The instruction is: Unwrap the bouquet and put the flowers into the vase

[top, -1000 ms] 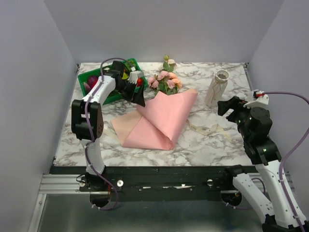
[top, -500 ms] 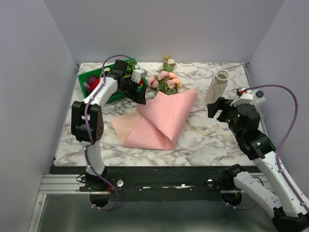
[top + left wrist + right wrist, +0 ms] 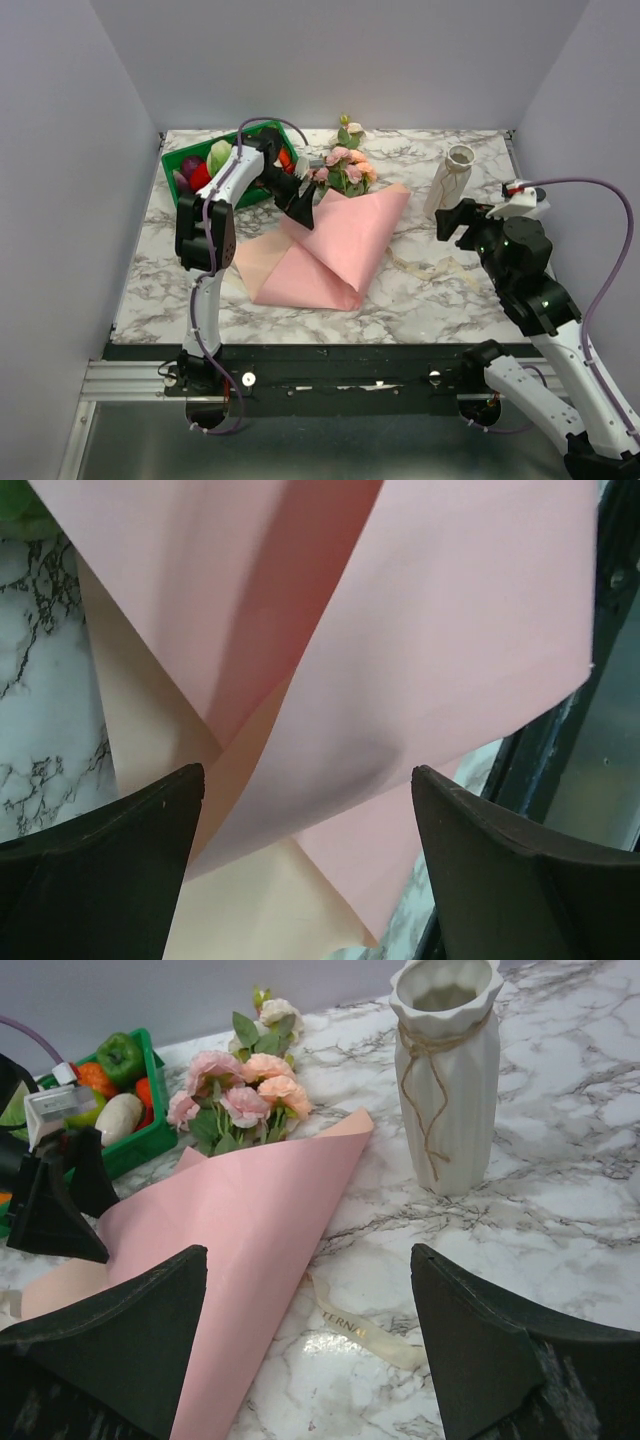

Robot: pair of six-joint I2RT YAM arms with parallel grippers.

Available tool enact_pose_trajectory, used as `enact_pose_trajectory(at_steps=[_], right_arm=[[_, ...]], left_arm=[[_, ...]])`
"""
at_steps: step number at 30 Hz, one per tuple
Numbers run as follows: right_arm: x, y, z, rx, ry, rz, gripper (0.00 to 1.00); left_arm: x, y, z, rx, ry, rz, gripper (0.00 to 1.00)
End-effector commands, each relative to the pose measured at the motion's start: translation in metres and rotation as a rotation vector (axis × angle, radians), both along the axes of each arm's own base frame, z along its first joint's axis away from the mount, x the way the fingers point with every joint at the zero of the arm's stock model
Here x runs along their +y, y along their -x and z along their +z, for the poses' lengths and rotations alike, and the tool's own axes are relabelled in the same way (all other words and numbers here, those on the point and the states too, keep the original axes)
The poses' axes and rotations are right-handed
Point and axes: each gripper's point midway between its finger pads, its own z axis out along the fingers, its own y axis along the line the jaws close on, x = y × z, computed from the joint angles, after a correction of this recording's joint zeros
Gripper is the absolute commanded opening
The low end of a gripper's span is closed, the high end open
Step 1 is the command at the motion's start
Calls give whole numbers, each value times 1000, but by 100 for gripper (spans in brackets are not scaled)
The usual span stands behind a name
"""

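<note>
Nearest the arm bases, the pink paper [image 3: 330, 250] is lying half unfolded on the worktop [image 3: 430, 290], with the cream ribbon [image 3: 365, 1332] loose beside it, so the tie seems already undone. The right fingers [image 3: 452, 222] are standing spread and empty, probably waiting. The left fingers [image 3: 298, 205], also released, are hovering over the paper's upper fold, likely to peel it from the flowers [image 3: 343, 170]. The vase [image 3: 448, 182] is standing upright at the far right, apart from them.

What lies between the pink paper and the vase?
A loose cream ribbon lies on the marble, at the pink paper's edge, apart from the vase; the right wrist view shows it.
</note>
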Motion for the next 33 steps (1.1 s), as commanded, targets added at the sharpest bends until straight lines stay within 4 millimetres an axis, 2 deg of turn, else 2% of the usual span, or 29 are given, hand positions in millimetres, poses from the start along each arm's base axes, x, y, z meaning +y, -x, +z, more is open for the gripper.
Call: enact_pose_trajectory(at_steps=[1, 6, 11, 14, 16, 17, 19, 20, 23, 24, 25, 27, 30, 33], right_arm=[[-1, 3, 22, -56, -16, 0, 89], [-2, 4, 23, -58, -26, -6, 89], [-10, 9, 32, -83, -31, -35, 89], [-13, 13, 36, -99, -28, -38, 89], [-13, 15, 38, -102, -23, -36, 89], [-12, 15, 38, -102, -22, -25, 89], [-9, 14, 34, -92, -9, -8, 89], [-7, 10, 30, -74, -1, -4, 89], [-2, 4, 20, -46, 13, 6, 89], [-1, 3, 19, -43, 14, 9, 89], [-1, 2, 20, -44, 16, 9, 89], [0, 1, 21, -52, 21, 12, 89], [2, 0, 22, -55, 29, 20, 89], [2, 0, 22, -56, 27, 19, 89]], left_arm=[[-19, 21, 66, 1, 123, -80, 91], [-55, 51, 110, -30, 194, -172, 92], [-80, 79, 111, 25, 210, -245, 92], [-86, 81, 101, 54, 183, -236, 90], [-80, 72, 105, 28, 190, -218, 95], [-70, 62, 107, 15, 197, -184, 99], [-56, 47, 111, -7, 208, -135, 99], [-40, 36, 110, -20, 199, -92, 99], [-17, 24, 94, -29, 159, -42, 99], [-7, 13, 89, -57, 152, -10, 99], [-1, 14, 76, -20, 139, 14, 99], [9, 1, 62, -40, 121, 54, 99], [15, -2, 46, -17, 126, 61, 99], [13, -4, 43, -17, 156, 32, 99]])
